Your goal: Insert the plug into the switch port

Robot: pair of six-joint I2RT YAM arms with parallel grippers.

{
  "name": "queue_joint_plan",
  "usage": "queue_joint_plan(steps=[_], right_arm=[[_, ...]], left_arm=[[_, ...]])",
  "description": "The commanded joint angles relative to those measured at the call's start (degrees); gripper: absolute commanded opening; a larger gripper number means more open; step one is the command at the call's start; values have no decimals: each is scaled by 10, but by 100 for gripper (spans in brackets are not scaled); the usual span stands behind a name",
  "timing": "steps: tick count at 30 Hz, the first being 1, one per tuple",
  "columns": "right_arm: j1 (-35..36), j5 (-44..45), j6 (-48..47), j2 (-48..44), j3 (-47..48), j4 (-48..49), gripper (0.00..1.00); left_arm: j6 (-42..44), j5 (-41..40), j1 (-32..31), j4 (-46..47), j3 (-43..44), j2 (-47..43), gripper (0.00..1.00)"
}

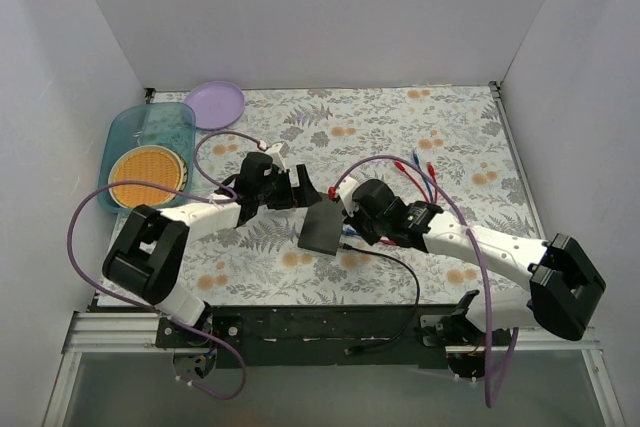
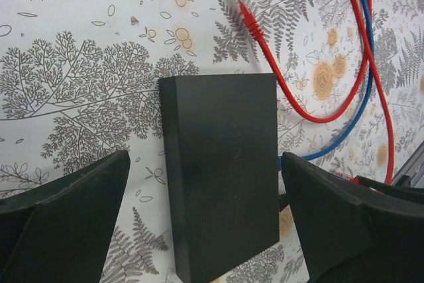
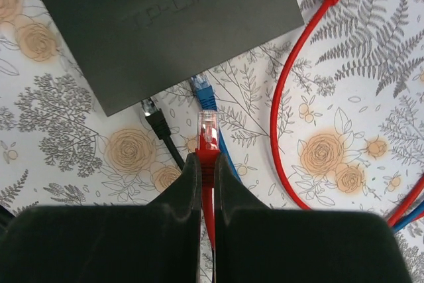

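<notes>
The switch [image 1: 324, 228] is a flat black box on the floral mat, also in the left wrist view [image 2: 222, 170] and the right wrist view [image 3: 165, 24]. My left gripper [image 2: 205, 217] is open, its fingers [image 2: 66, 223] on either side of the switch, not touching it. My right gripper [image 3: 207, 167] is shut on a red cable with a clear plug [image 3: 208, 127], held just short of the switch's port side. A black plug [image 3: 154, 118] and a blue plug [image 3: 202, 91] sit at that side.
Loose red and blue cables [image 1: 420, 175] lie behind the right arm; another red plug [image 2: 246, 19] lies on the mat. A blue tray with an orange disc [image 1: 147, 172] and a purple plate [image 1: 214, 103] stand at the back left.
</notes>
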Motion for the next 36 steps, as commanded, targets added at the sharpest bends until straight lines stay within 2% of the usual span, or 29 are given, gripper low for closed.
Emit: queue_joint_plan(steps=[1,13,16,20,24,31,36], right_arm=[[-35,15,26,36,38,-26,1],[-61,9,22,77,50,-40,1],[-63,4,22,77,47,-34,1],[-64,-3,20,85,50,-30,1],[-66,-9,16,100,55,-29,1],[-66,-15,9,119,67,-18,1],[-67,-15,5,133,72,-7,1]], left_arm=[[6,28,7,62,2,33,98],[3,141,7,118,112,202,98],[-1,186,6,135,138,221,98],[14,207,5,140,148,224,98],[24,191,5,124,149,213,98],[47,46,6,12,131,159,98],[41,51,5,9,92,121,98]])
